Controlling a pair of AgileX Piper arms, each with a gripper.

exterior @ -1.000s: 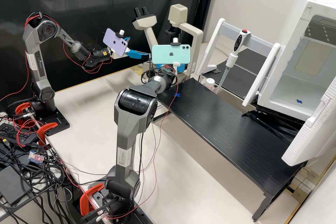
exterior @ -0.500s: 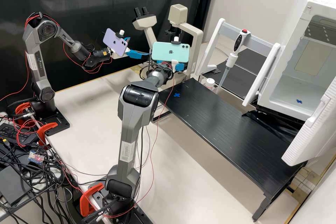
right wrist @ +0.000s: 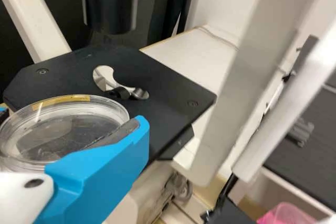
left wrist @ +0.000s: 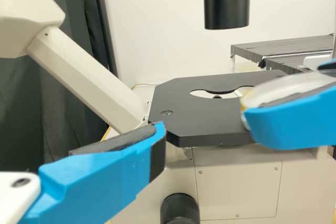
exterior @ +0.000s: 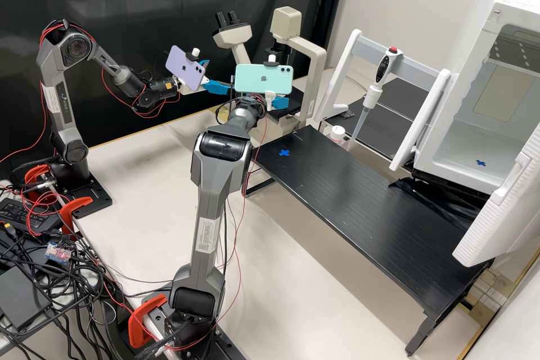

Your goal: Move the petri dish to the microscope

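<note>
Petri dish [right wrist: 65, 135] is held by right tool [exterior: 280, 103] near microscope stage [right wrist: 170, 94]; left tool [exterior: 220, 75] is spread wide.

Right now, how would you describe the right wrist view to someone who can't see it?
A clear, round petri dish is held by the blue-fingered right gripper, close to the flat black microscope stage. A dark cylinder hangs above the stage, and pale bars slant past beside it.

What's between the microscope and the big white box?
In the high view, a white frame with a pipette hanging on it stands between them, plus a white-capped bottle.
</note>
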